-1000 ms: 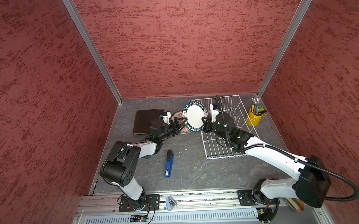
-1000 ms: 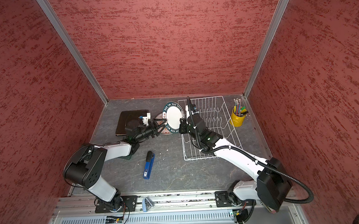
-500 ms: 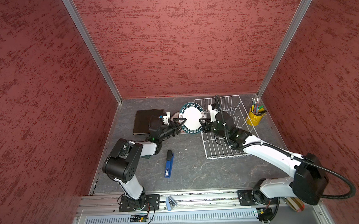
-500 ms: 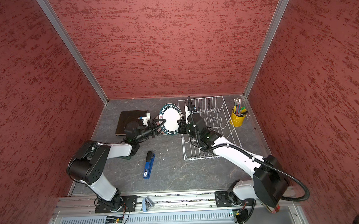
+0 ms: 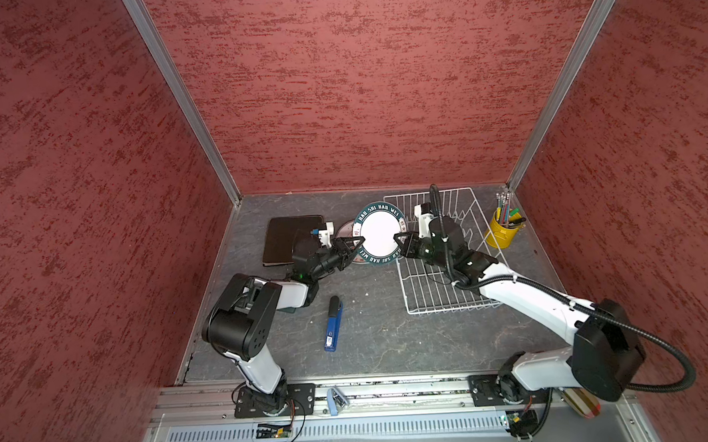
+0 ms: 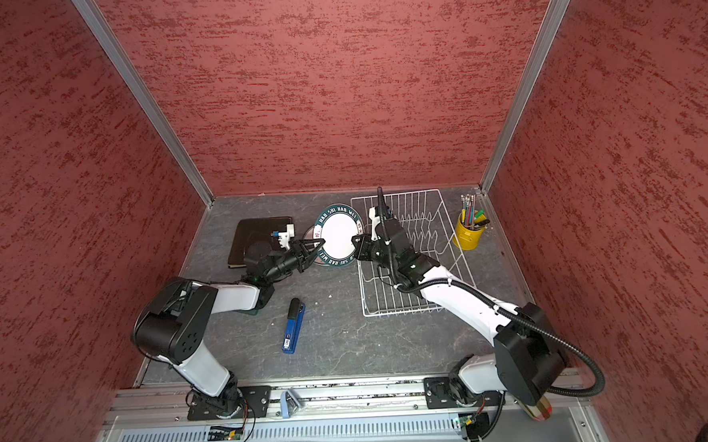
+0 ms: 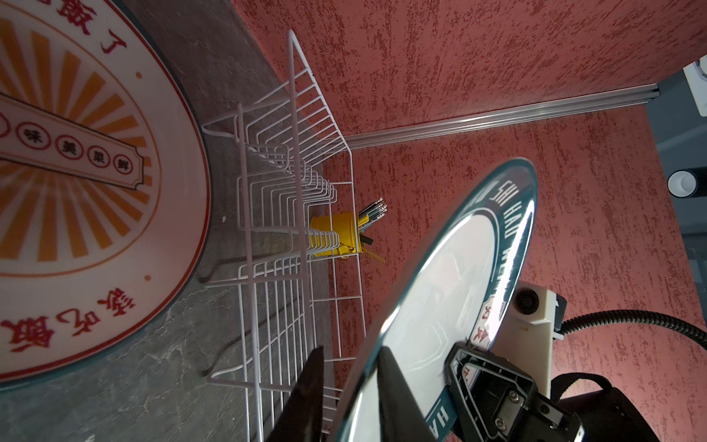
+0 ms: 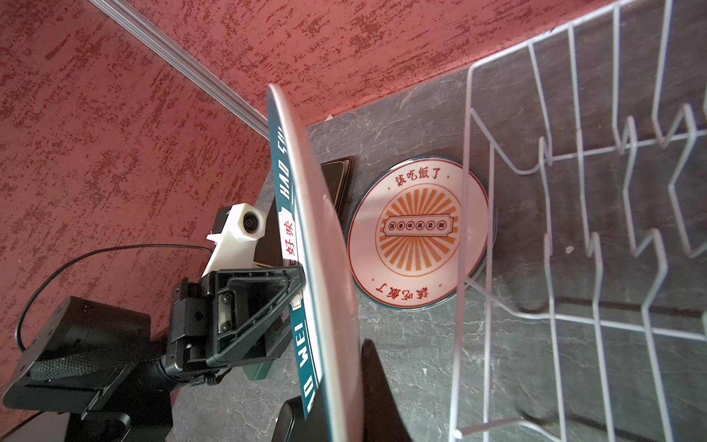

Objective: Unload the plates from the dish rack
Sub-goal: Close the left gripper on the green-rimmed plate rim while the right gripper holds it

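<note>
While up on edge, lettered plate (image 5: 380, 237): round, white, with a dark rim and pale letters; raised just beside the rack (image 5: 431, 297), over the sunburst plate (image 8: 417, 233).
Right claw (image 5: 399, 239): closed tight on the rim nearest the rack, one finger on each face (plainest from its own wrist camera); seemingly bearing the weight.
Left claw (image 5: 359, 243): narrowed astride the opposite rim, one finger (image 8: 252, 274) against the printed face; impossible to tell whether pinching yet.
Reason for the two-sided hold: probably a handover, from the arm nearest the rack to the arm nearest the pile.
Rack: white wire, standing on the table (image 5: 392, 340); no plate seen between its prongs.
Sunburst plate: flat on the table, just beside the rack, topping a round pile; likely the landing spot.
Dark square plates (image 5: 291, 238): flat, further left, apparently sorted by shape.
Risk: slipping or swinging if let go too soon.
</note>
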Robot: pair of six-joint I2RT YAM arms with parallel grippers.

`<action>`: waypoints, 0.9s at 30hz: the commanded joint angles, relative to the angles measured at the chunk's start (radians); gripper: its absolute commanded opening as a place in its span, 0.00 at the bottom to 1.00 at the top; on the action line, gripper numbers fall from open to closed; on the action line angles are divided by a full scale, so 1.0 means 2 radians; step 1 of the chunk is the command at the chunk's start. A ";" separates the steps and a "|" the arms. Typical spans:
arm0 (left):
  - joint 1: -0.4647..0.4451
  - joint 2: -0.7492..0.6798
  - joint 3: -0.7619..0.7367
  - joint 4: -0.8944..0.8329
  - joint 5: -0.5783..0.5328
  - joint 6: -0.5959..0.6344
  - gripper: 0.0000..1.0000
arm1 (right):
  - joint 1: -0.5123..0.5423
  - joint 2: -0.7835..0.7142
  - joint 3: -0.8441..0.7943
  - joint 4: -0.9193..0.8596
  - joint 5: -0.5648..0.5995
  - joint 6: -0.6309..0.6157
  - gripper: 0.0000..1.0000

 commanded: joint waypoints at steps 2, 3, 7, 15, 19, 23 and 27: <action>0.001 0.003 -0.001 0.021 0.006 -0.008 0.23 | -0.008 0.014 0.009 0.027 -0.050 0.000 0.00; 0.001 0.003 -0.001 0.021 0.006 -0.008 0.23 | -0.010 0.016 0.009 0.029 -0.056 0.003 0.00; 0.001 0.000 -0.001 0.018 0.006 -0.003 0.23 | -0.018 0.023 0.005 0.039 -0.073 0.014 0.00; 0.001 -0.003 -0.004 0.011 0.004 0.003 0.26 | -0.027 0.031 0.008 0.057 -0.125 0.032 0.00; 0.001 -0.005 -0.003 0.014 0.003 0.003 0.21 | -0.027 0.032 0.007 0.064 -0.142 0.039 0.00; 0.001 -0.006 -0.004 0.016 0.003 0.002 0.10 | -0.030 0.033 0.006 0.061 -0.137 0.040 0.00; 0.002 -0.011 -0.006 0.016 0.002 0.002 0.06 | -0.036 0.035 0.003 0.071 -0.156 0.051 0.00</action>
